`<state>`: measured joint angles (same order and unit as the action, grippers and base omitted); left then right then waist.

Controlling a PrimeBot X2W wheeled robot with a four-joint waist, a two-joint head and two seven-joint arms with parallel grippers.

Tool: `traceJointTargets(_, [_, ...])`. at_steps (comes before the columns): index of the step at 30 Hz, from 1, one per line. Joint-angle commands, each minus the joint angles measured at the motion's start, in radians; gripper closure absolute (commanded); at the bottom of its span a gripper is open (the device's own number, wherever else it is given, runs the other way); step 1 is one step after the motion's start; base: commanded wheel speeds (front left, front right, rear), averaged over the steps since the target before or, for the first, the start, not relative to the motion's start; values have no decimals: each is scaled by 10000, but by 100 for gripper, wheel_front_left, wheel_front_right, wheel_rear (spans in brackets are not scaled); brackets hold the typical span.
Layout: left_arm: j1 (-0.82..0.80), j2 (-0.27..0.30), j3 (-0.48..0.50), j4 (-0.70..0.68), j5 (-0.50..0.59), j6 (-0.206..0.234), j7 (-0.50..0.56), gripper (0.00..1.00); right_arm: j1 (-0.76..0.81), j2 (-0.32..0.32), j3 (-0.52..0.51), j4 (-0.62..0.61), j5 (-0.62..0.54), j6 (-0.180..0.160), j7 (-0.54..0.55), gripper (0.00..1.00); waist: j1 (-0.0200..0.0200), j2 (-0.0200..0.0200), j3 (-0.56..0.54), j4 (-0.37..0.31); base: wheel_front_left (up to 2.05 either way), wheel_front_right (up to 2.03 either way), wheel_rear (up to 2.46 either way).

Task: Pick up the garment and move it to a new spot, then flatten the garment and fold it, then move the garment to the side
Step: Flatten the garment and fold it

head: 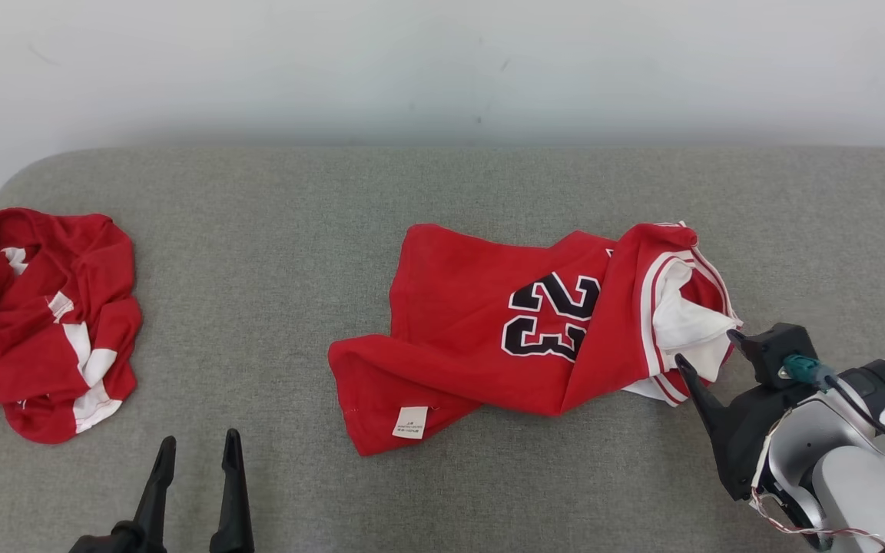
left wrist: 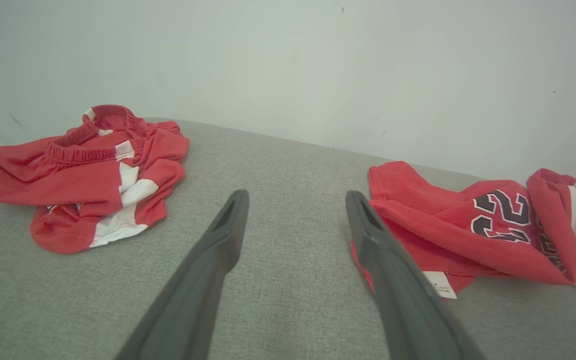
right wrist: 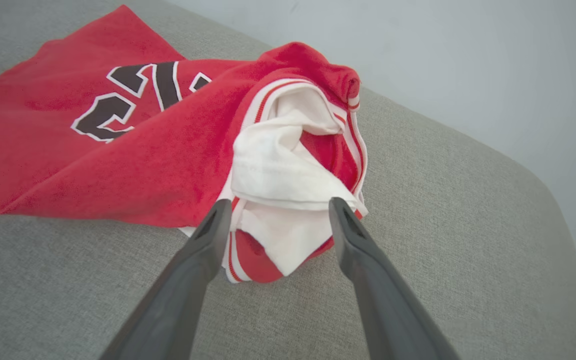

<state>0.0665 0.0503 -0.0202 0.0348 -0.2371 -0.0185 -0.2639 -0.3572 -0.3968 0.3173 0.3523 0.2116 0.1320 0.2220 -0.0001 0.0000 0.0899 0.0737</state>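
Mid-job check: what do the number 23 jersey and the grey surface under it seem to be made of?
Jersey: soft matte knit, probably cotton-like; it bunches limply and looks slightly fuzzy, with white lining and striped trim. Grey surface: matte woven cloth, likely upholstery; fine weave grain shows, and its rounded corners suggest padding.

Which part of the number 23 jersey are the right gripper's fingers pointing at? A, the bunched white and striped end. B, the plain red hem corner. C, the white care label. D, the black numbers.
A: in the right wrist view the right gripper is open, aimed at the bunched white end of the jersey.
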Motion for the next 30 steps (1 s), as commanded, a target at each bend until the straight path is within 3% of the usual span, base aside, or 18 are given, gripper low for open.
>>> traceJointTargets(1, [-73, 1, -23, 28, -40, -33, -8, 0, 23, -106, 66, -73, -339, -26, 111, 0, 1, 0, 51, -3, 0, 0, 0])
traceJointTargets(10, [-257, 1, -164, 113, 3, -121, -8, 0, -759, -349, 565, 796, -1279, -26, 334, 0, 1, 0, 270, 275, 0, 0, 0])
traceJointTargets(23, [-158, 3, -128, 115, -53, -136, -8, 0, -1401, -64, 642, 1716, -1360, -26, -423, 0, 1, 0, 341, 442, 0, 0, 0])
traceJointTargets(24, [-173, 1, -122, 109, -57, -133, -8, 0, -1434, -49, 676, 1748, -1321, -26, -510, 50, 1, 0, 354, 435, 0, 0, 0])
traceJointTargets(25, [-193, 1, -119, 103, -59, -132, -8, 0, -1471, -33, 695, 1769, -1273, -26, -598, 64, 1, 0, 369, 426, 0, 0, 0])
traceJointTargets(26, [-217, 1, -117, 98, -54, -134, -8, 0, -1515, -21, 729, 1785, -1248, -26, -684, 100, 1, 0, 386, 415, 0, 0, 0])
traceJointTargets(30, [-274, 1, -67, 105, -31, -112, -8, 0, -1502, 91, 600, 1809, -1064, -26, -991, 100, 1, 0, 384, 331, 0, 0, 0])
